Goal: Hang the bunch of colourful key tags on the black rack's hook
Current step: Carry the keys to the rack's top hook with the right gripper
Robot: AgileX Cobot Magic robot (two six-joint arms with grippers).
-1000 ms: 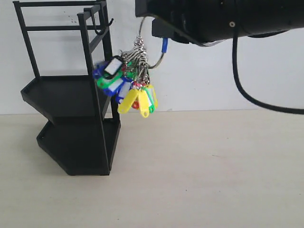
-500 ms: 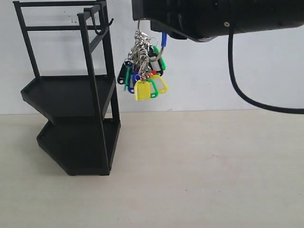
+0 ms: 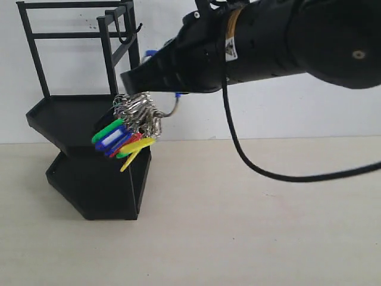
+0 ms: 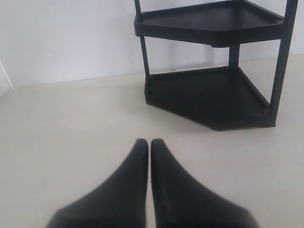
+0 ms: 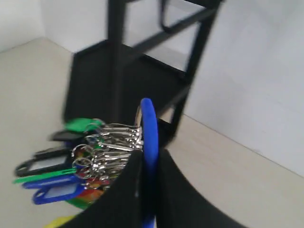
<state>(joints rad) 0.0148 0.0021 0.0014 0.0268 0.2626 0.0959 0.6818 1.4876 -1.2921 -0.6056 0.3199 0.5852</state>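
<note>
Beside black rack (image 3: 71,122), right jaws tight on key tag bunch (image 3: 128,126); left jaws together.

Black rack (image 4: 209,95) top cut off (left wrist); blurred in right wrist view.

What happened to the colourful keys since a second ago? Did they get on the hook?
The right hand, still gripping the blue ring, swung down and left. It carried the key tag bunch from high beside the black rack to lower, in front of its upright, tags flung sideways. Not hung: the hook is still bare. The rack has not moved.
</note>
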